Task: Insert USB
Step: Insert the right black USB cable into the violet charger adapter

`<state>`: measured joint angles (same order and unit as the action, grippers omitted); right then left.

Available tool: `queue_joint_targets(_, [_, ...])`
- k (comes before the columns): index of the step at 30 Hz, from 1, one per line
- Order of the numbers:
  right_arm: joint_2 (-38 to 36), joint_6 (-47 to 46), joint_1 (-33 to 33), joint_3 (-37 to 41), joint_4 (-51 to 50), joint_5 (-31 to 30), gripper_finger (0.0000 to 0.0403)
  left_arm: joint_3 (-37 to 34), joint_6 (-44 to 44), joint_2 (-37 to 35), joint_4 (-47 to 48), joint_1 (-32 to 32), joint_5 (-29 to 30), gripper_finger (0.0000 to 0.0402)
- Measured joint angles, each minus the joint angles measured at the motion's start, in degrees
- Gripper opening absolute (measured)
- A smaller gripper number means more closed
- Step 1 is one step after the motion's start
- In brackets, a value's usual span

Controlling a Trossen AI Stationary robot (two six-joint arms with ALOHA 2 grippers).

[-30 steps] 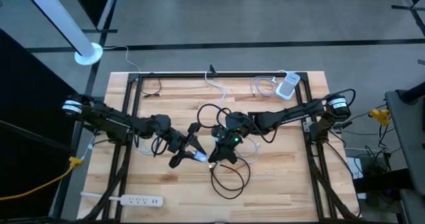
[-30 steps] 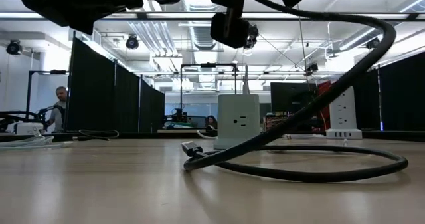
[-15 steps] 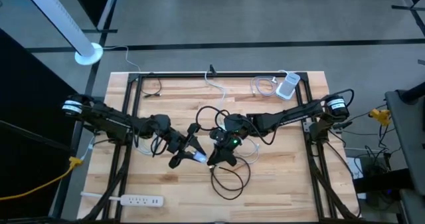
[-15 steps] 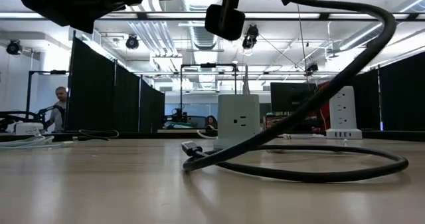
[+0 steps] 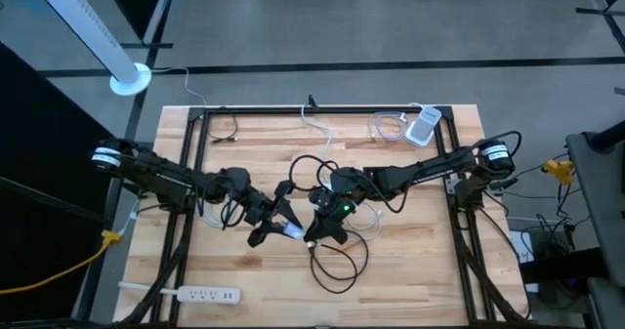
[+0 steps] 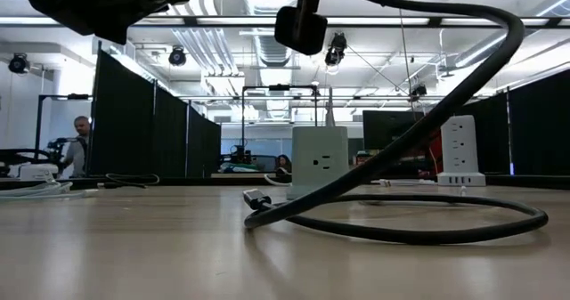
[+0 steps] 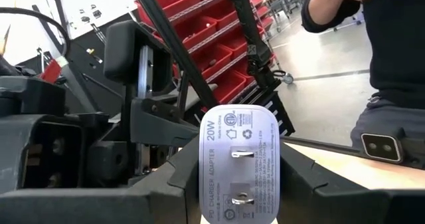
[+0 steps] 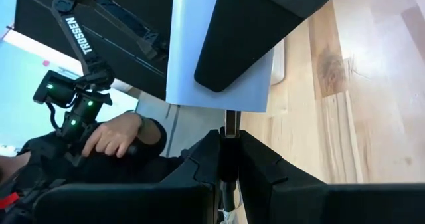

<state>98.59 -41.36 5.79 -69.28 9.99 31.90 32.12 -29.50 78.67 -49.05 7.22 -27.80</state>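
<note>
My left gripper (image 5: 285, 226) is shut on a white charger adapter (image 5: 294, 231) above the table's middle. In the left wrist view the adapter (image 7: 240, 164) shows its two prongs. My right gripper (image 5: 317, 233) stands close to the adapter's right, shut on the USB plug (image 8: 229, 125) of a black cable (image 5: 340, 267). In the right wrist view the plug's metal tip meets the adapter's (image 8: 199, 58) end face. The cable (image 6: 427, 158) arches down from the gripper, loops on the wood, and its free end (image 6: 258, 198) lies on the table. My left gripper pinches the adapter's body (image 7: 209, 184) between its two fingers, one on each broad side, with the pronged face toward the wrist. One finger (image 8: 255, 31) lies across the adapter. The adapter is lifted clear of the table. My right gripper pinches the USB plug (image 8: 228, 141) between its two fingers (image 8: 265, 177), which lie along it. The plug's tip (image 8: 230, 116) sticks out in front and touches the adapter. The plug is lifted clear and the cable hangs off behind it.
A white power cube (image 6: 319, 162) and a white power tower (image 6: 460, 153) stand at the far side. A power strip (image 5: 200, 294) lies near the left front corner, a white device with cords (image 5: 422, 126) at the far right. A person (image 7: 372, 64) stands beyond the table.
My right gripper has moved a little toward the table's left, closer to the adapter in my left gripper, carrying the plug with it. The cable's arch has followed, while its loop on the table has stayed put.
</note>
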Motion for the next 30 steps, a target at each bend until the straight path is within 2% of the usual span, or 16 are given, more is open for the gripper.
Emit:
queue_joint_targets(9, [-0.1, -0.1, 0.4, 0.0, 0.2, -0.1, 0.0022, 1.7, 0.0, 0.0, 2.5, 0.1, -0.4, 0.0117])
queue_joint_targets(14, [-0.1, -0.1, 0.5, 0.0, 0.3, -0.2, 0.0022, 3.1, 0.0, 0.0, 5.4, 0.0, -3.5, 0.0117])
queue_joint_targets(19, [-0.1, -0.8, 0.5, 0.0, 0.3, -0.1, 0.0022, 5.0, 0.4, 0.1, 10.3, 0.1, -4.2, 0.0117])
queue_joint_targets(26, [0.0, -1.3, 0.5, 0.3, 0.0, 1.0, 0.0022, 8.8, 0.4, 5.4, 11.0, 0.2, -6.3, 0.0117])
queue_joint_targets(30, [0.1, -1.3, 0.8, 0.3, -0.4, 1.6, 0.0022, 11.4, 0.4, 8.8, 11.0, 0.1, -10.7, 0.0117])
